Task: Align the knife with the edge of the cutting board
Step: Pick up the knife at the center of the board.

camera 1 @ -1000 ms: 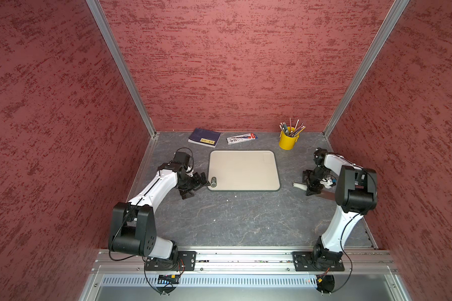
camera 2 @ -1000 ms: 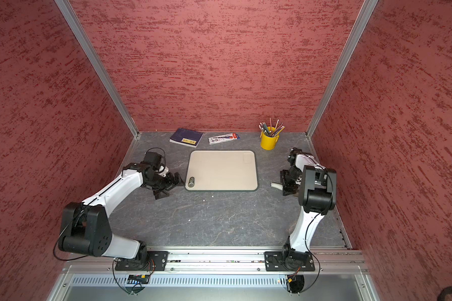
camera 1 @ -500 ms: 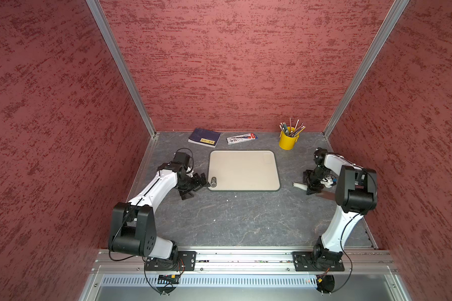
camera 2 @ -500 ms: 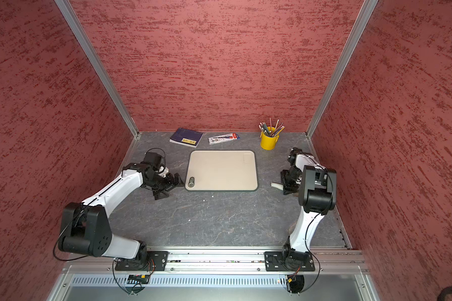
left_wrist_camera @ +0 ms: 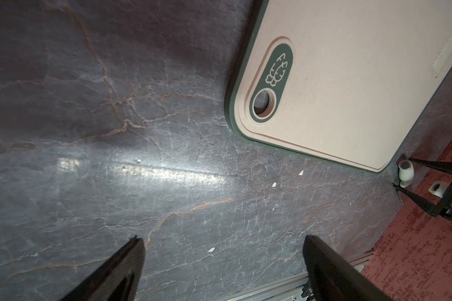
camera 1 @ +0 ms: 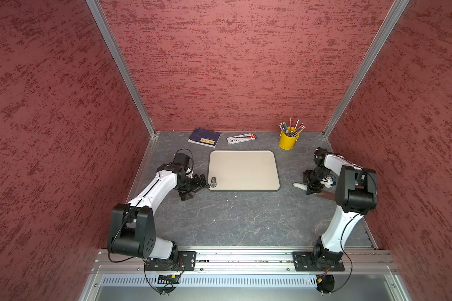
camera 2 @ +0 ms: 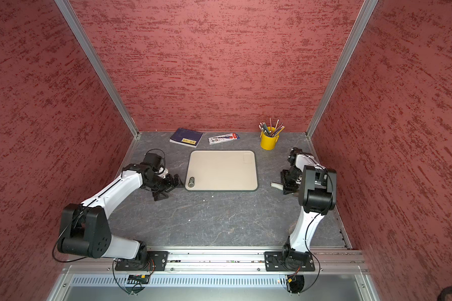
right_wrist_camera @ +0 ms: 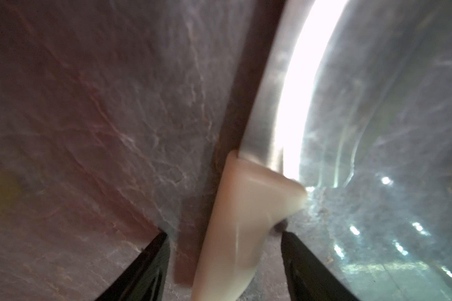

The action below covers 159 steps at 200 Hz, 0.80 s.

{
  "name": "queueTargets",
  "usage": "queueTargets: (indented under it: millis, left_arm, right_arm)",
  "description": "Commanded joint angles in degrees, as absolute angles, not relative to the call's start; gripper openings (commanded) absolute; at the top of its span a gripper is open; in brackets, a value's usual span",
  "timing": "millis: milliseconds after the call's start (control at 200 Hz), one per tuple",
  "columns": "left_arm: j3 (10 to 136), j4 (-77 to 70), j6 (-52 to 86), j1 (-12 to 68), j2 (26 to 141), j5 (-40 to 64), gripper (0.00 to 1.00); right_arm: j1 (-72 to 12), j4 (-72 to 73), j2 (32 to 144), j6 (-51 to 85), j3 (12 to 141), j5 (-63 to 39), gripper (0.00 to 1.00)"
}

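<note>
Right claw [right_wrist_camera: 224,232] narrowed around rounded off-white knife [right_wrist_camera: 259,146] handle.

A dark grey, stone-veined surface [camera 1: 232,219] fills the floor of a booth closed in by rough, mottled red walls [camera 1: 232,65], with bare aluminium posts [camera 1: 120,67] standing in the corners. Along the far edge, close to the back wall, lies a dark blue booklet with a yellow label [camera 1: 204,137], flat and slightly askew. Just beside it, apart from it, lies a narrow white packet printed in red and black [camera 1: 242,138]. Further along the same edge a small yellow metal pot [camera 1: 287,141] stands upright, holding a loose bunch of pencils [camera 1: 292,128] that fan outward. A few tiny white specks [left_wrist_camera: 274,184] dot the surface. An aluminium rail [camera 1: 245,260] runs along the near edge.
</note>
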<state>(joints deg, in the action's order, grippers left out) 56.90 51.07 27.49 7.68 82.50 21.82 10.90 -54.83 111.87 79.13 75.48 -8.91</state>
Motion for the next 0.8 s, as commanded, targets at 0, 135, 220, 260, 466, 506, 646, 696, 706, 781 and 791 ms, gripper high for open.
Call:
queueTargets:
  millis: [0, 135, 220, 260, 466, 506, 646, 696, 706, 781, 791]
  left_arm:
    - [56.07, 51.34, 26.41, 7.73, 81.33, 21.09, 0.99]
    - [56.00, 51.24, 26.46, 7.76, 81.38, 21.02, 0.99]
    - [55.97, 51.09, 26.46, 7.75, 81.56, 21.02, 0.99]
    - [55.95, 51.03, 26.46, 7.74, 81.58, 21.01, 0.99]
    - [55.87, 50.89, 26.33, 7.74, 81.81, 21.03, 0.99]
    - [55.89, 50.89, 26.37, 7.75, 81.81, 21.05, 0.99]
    - [55.93, 50.89, 26.32, 7.73, 81.75, 21.06, 0.99]
    - [55.74, 50.75, 26.36, 7.71, 81.83, 21.01, 0.99]
    - [55.73, 50.71, 26.37, 7.75, 81.83, 21.01, 0.99]
    - [55.46, 50.32, 26.45, 7.75, 82.00, 21.22, 0.99]
    - [55.46, 50.28, 26.50, 7.80, 82.00, 21.19, 0.99]
  right_arm:
    - [10.14, -53.48, 113.43, 80.44, 73.70, -9.32, 0.73]
    - [9.85, -53.28, 113.47, 80.67, 73.58, -9.50, 0.70]
    - [9.68, -53.18, 113.27, 80.77, 73.41, -9.49, 0.66]
    - [9.74, -53.26, 113.21, 80.86, 73.32, -9.41, 0.64]
    - [9.55, -52.56, 112.46, 80.83, 72.16, -9.07, 0.46]
    - [9.54, -52.55, 112.18, 80.49, 72.05, -8.56, 0.35]
    - [9.10, -54.09, 110.94, 76.13, 73.91, -3.98, 0.00]
    - [8.83, -55.09, 110.78, 73.61, 75.09, -2.48, 0.00]
    - [8.71, -55.28, 110.75, 73.03, 75.31, -2.16, 0.00]
    - [8.03, -54.67, 110.65, 67.14, 76.42, -1.72, 0.00]
    - [7.96, -54.74, 110.65, 66.31, 76.61, -1.66, 0.00]
